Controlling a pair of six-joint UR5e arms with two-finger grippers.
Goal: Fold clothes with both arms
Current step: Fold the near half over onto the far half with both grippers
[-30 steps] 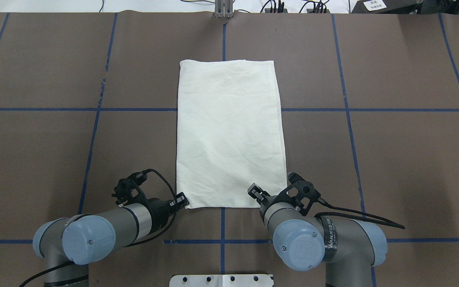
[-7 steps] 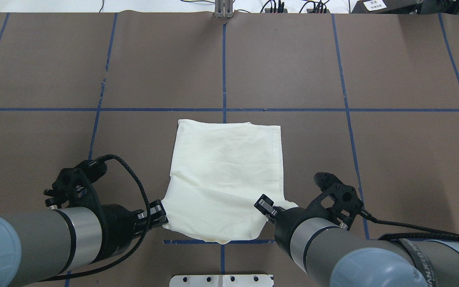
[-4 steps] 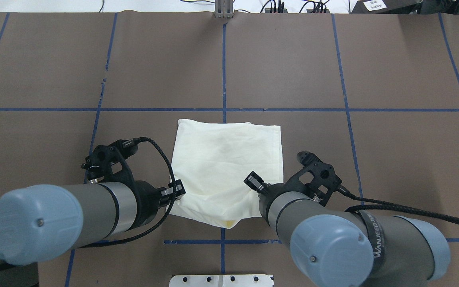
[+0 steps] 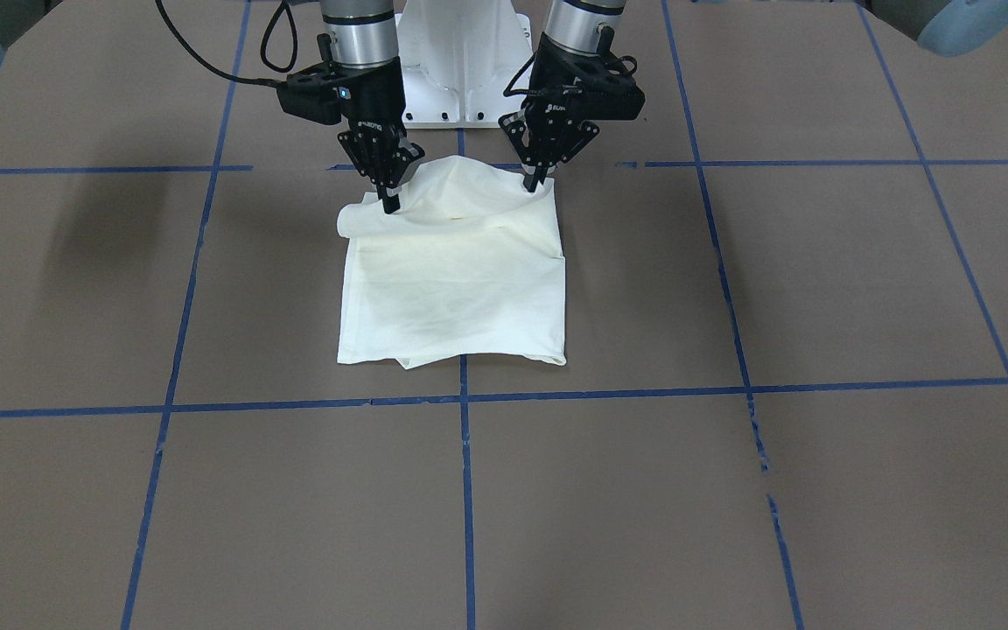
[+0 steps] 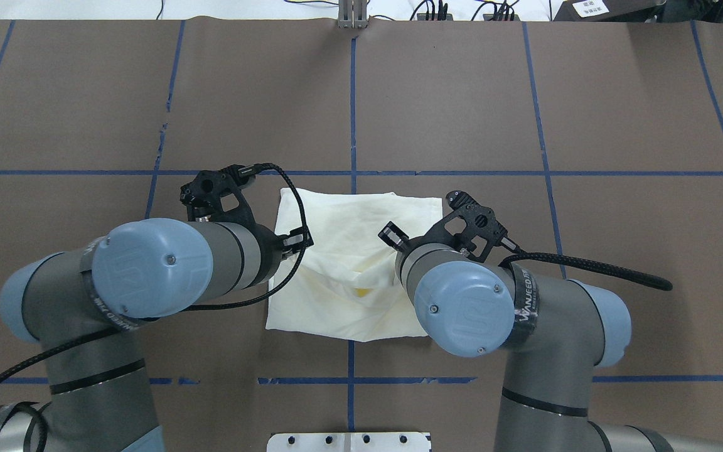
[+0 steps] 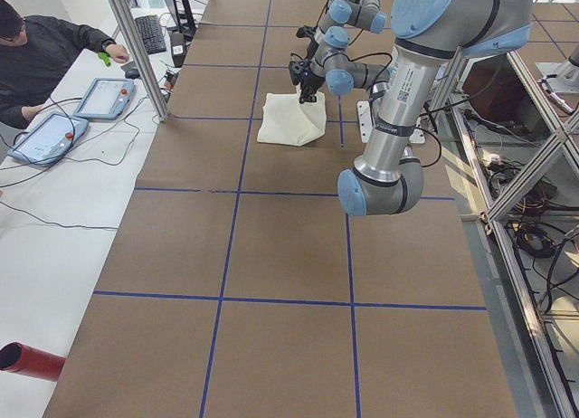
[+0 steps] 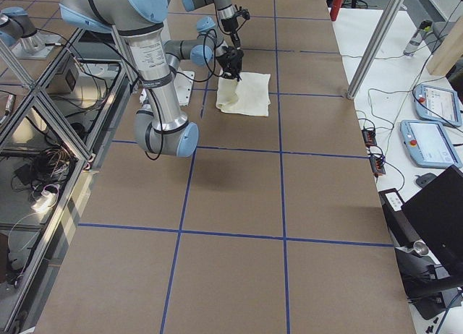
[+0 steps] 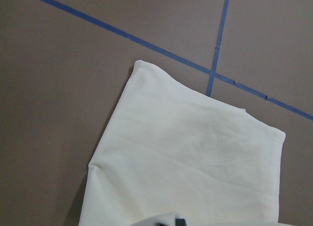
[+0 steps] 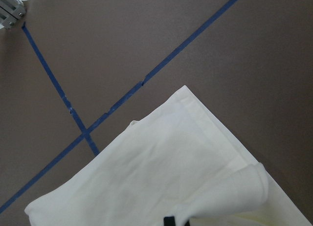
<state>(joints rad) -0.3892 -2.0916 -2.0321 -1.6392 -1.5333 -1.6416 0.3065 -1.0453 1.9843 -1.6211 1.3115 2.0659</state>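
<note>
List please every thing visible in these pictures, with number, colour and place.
cloth: one, cream, table's middle, robot-side edge lifted.
table: one, brown cover, under everything.
tape lines: several, blue, a grid on the table.
pedestal base: one, white, at the table's robot side.
operator: one, in black, at the side bench.
pendants: two, blue-grey, on that bench.
left arm and right arm: two, grey with light-blue caps, bent over the cloth.
left claw and right claw: two, black, each shut on the cloth's lifted edge.

Bright, even overhead light; soft shadows.
</note>
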